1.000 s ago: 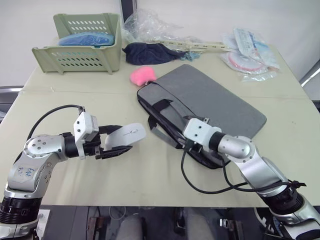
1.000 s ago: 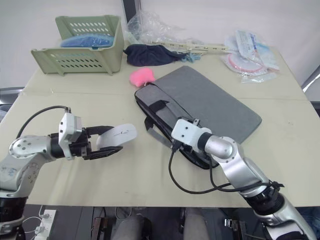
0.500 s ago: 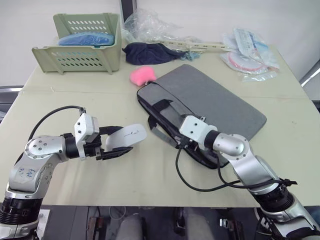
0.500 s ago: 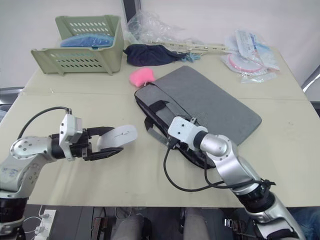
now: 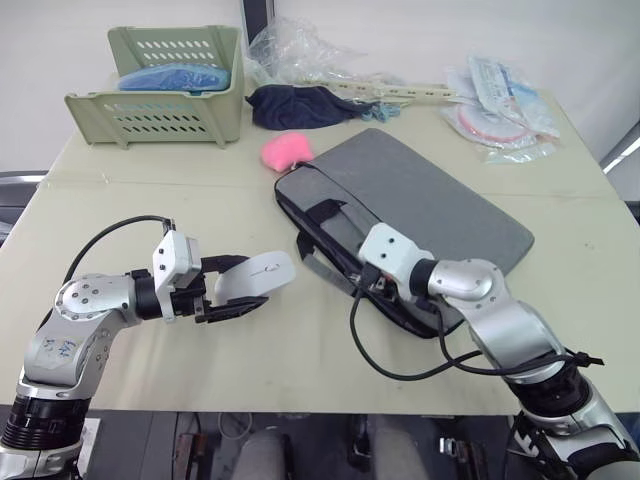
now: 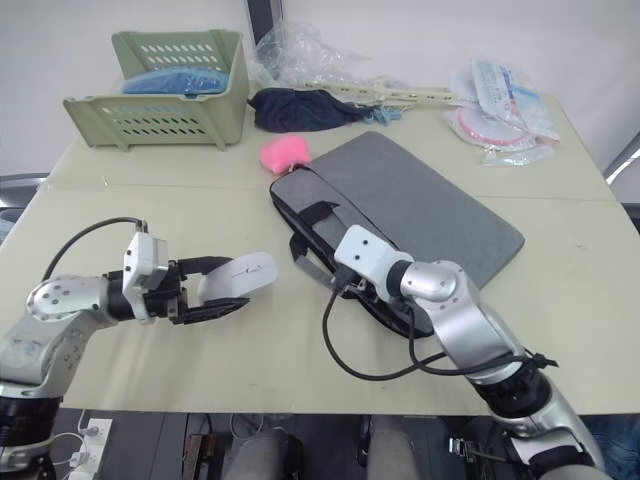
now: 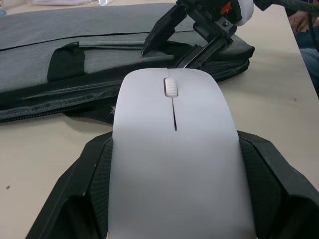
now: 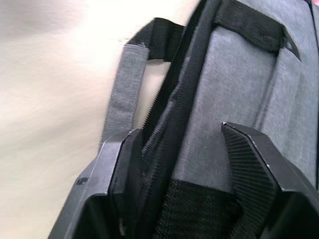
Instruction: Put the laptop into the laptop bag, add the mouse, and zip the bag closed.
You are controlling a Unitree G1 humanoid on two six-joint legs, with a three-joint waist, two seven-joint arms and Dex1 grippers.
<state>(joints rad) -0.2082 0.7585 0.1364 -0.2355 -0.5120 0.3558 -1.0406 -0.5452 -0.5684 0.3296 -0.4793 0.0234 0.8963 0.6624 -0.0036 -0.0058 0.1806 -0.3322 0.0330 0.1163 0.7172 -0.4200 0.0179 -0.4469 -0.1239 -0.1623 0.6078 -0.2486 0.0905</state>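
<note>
A white mouse lies between the black fingers of my left gripper, which is shut on it just above the table, left of the bag. The grey laptop bag lies flat at centre right, black strap handles toward me. My right gripper is at the bag's near edge beside the handles. It is open, its fingers straddling the zipper edge and the grey top layer. The laptop is hidden from view.
A green basket with a blue item stands at the back left. A dark navy cloth and a pink plush lie behind the bag. Plastic packets sit back right. The right arm's black cable loops onto the table.
My right wrist has shifted a little left and forward along the bag's near edge. The left gripper with the mouse has barely moved.
</note>
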